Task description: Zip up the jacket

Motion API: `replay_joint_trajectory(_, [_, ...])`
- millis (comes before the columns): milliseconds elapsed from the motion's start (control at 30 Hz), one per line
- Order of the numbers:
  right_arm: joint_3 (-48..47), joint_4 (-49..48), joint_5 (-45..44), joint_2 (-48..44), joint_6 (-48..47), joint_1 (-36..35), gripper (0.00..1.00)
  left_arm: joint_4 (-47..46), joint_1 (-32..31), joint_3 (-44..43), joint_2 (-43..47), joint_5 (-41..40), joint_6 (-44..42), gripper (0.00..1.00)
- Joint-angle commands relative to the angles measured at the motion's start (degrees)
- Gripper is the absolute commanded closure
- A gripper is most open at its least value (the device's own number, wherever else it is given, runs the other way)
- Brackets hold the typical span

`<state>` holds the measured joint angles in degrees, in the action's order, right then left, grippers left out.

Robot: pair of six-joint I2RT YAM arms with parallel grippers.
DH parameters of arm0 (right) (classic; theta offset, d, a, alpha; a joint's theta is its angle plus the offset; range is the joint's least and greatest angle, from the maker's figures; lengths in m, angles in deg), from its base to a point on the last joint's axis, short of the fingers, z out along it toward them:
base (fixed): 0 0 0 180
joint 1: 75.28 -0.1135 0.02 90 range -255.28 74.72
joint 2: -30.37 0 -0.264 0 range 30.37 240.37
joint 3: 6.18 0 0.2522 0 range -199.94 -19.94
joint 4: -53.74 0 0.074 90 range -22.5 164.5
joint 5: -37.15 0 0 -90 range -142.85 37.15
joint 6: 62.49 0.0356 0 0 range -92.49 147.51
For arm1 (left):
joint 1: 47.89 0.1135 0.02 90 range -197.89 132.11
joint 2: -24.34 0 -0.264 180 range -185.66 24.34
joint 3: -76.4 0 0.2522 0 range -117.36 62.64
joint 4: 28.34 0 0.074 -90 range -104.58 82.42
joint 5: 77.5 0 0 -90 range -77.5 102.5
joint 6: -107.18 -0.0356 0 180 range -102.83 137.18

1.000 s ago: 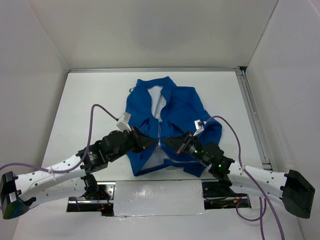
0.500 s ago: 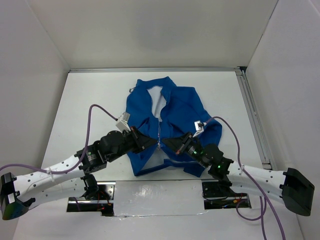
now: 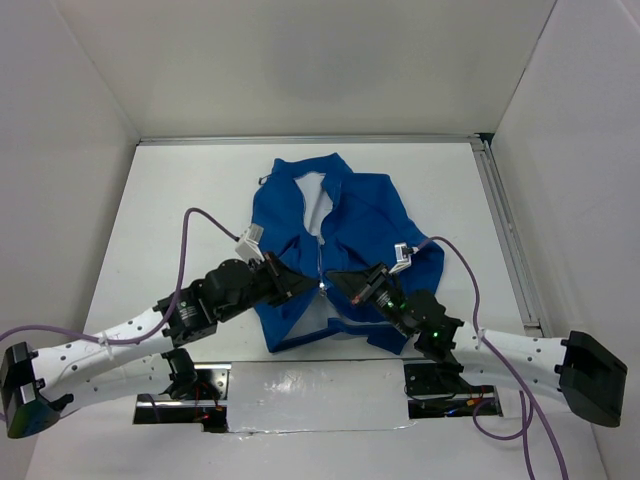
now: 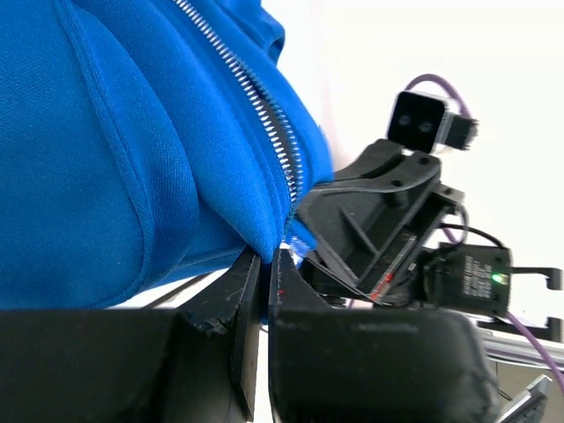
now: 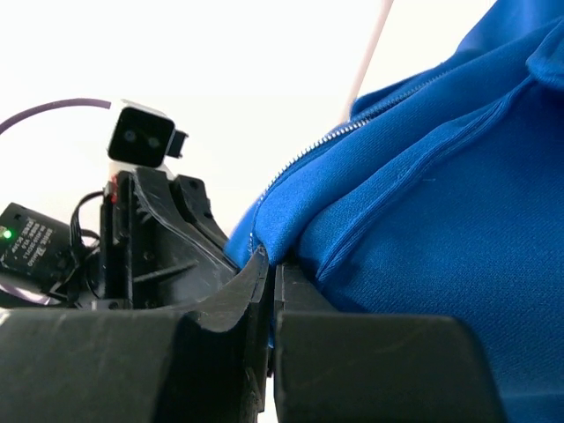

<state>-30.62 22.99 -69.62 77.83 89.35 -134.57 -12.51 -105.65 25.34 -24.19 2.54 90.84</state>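
The left tool [image 3: 310, 287] and right tool [image 3: 334, 279] each pinch a front hem corner of the jacket [image 3: 368, 225], probably to align the zipper [image 4: 253, 91] ends.

You have a white bench [image 3: 170, 200] boxed in by plain white walls [image 3: 300, 60] on the left, far and right sides. A metal rail [image 3: 507, 240] runs along its right edge, and a shiny plate [image 3: 310, 388] lies at its near edge.

From above, the arms [image 3: 230, 288] hide the jacket's [image 3: 365, 215] lower front; the zipper's [image 4: 264, 115] end, perhaps pinched, shows between the gripper tips.
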Motion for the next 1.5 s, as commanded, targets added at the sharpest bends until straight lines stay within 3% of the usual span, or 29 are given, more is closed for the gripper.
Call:
replay_joint_trajectory(0, [-1.9,-7.6,-5.6,1.2,0.0,0.3,1.00,-3.1,-1.1,-1.6,-1.6,10.9,1.0,1.00])
replay_joint_trajectory(133, [-1.7,-5.3,-4.2,1.2,0.5,0.3,1.00,-2.2,-1.1,-3.0,-2.9,11.3,0.5,1.00])
replay_joint_trajectory(433, [-1.7,6.6,0.7,-7.6,-2.3,0.2,1.00,-1.5,-1.2,-2.3,0.3,8.2,-0.1,0.79])
replay_joint_trajectory(633, [-2.4,4.4,4.6,-5.4,-5.2,0.3,1.00,-4.2,-1.1,-2.6,-0.4,9.5,-2.5,0.65])
replay_joint_trajectory(833, [-2.9,3.8,4.8,-4.6,-5.9,0.2,1.00,-3.8,-1.1,-3.1,-0.5,10.8,-3.2,0.61])
replay_joint_trajectory(1067, [-2.6,5.1,5.0,-6.8,-6.7,0.2,1.00,-4.3,-1.2,-2.5,0.0,10.3,-2.7,0.70])
replay_joint_trajectory(1167, [-3.0,5.9,6.5,-6.0,-7.3,0.2,1.00,-4.0,-1.1,-3.0,-1.0,10.2,-2.7,0.81])
replay_joint_trajectory(1233, [-3.3,6.7,7.5,-5.8,-7.8,0.2,1.00,-3.8,-1.1,-3.2,-1.6,10.3,-2.5,1.00])
replay_joint_trajectory(1467, [-2.7,5.1,2.4,-7.1,-8.8,0.2,1.00,-8.7,-1.2,-0.1,-0.4,12.3,-9.3,1.00])
